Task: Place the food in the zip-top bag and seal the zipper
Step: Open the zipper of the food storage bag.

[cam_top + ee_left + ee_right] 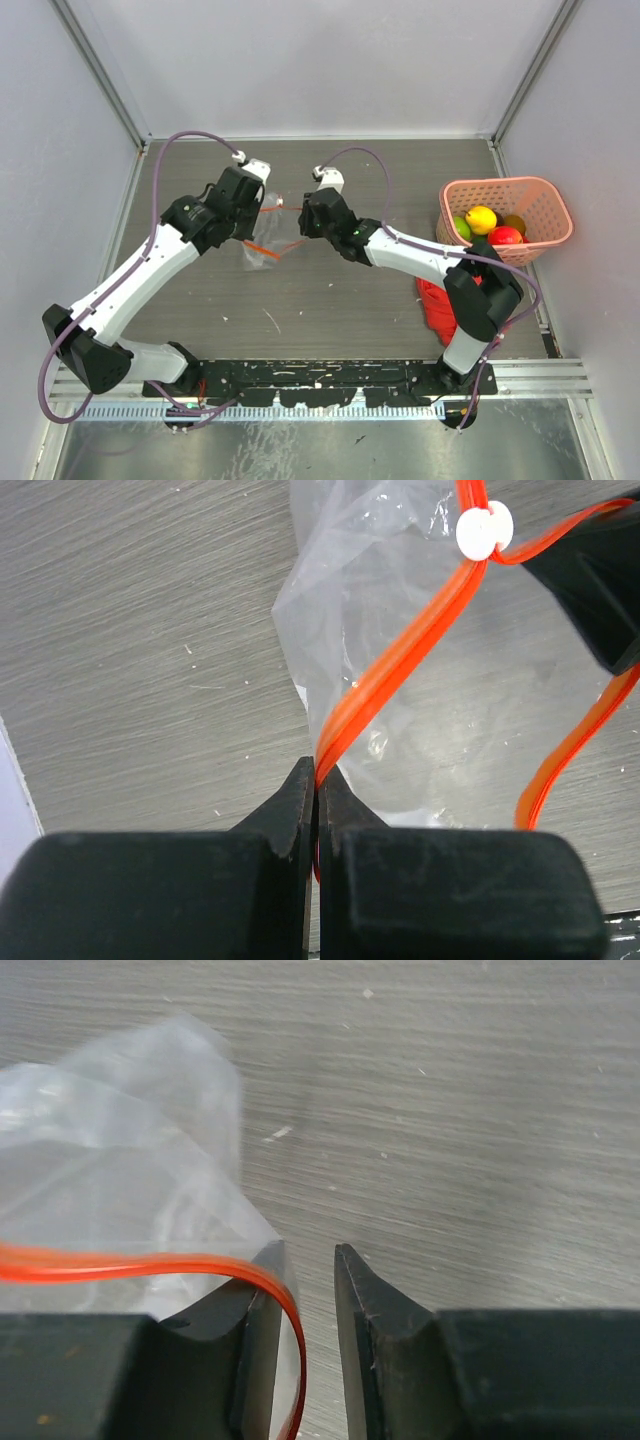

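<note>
The clear zip-top bag (268,246) hangs above the table between my two grippers. My left gripper (252,216) is shut on its red-orange zipper (400,660); the strip runs up from the closed fingertips to a white slider (484,530). My right gripper (305,216) is open, and the zipper (150,1263) curls over its left finger and down into the gap between the jaws. The bag (120,1150) holds nothing that I can see. The food, a yellow fruit (481,218), a red one (506,236), a green one (462,228) and an orange one (515,222), lies in the basket.
The pink lattice basket (500,185) stands at the right edge of the table. A red cloth (437,305) lies in front of it, beside the right arm. Grey walls close in the table at the back and both sides.
</note>
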Available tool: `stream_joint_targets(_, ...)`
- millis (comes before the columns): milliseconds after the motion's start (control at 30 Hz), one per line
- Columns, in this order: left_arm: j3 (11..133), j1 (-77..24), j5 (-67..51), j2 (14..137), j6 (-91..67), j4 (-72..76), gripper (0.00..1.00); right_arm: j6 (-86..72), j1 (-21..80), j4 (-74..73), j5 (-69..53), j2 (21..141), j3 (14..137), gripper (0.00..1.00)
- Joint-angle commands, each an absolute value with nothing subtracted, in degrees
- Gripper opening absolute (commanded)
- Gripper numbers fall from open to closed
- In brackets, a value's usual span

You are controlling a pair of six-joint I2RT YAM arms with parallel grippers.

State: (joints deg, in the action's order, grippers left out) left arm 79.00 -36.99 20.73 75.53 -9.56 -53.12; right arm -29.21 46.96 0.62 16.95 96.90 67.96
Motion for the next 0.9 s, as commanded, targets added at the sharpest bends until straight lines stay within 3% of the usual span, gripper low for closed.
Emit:
stream_joint_targets(0,82.1,-36.7,24.9,75.0,-8.7,-53.8,0.0,-31.3,44.4,3.4,16.1,95.4,64.2,0.31)
stream_joint_targets(333,77.7,-36.7,15.5,75.7,-6.9,-46.0,0.0,-28.7,43.2,5.3,9.9,97.2,64.8,0.31)
stream_joint_targets(733,71.7,-36.7,13.7,76.4,-7.6,-37.5,0.0,-27.2,43.2,5.0,8.2,95.3,65.0,0.33)
stream_joint_targets(867,71.3,-36.7,14.4,76.7,-8.4,-37.4,0.0,-27.9,43.2,4.7,7.2,94.0,64.4,0.41)
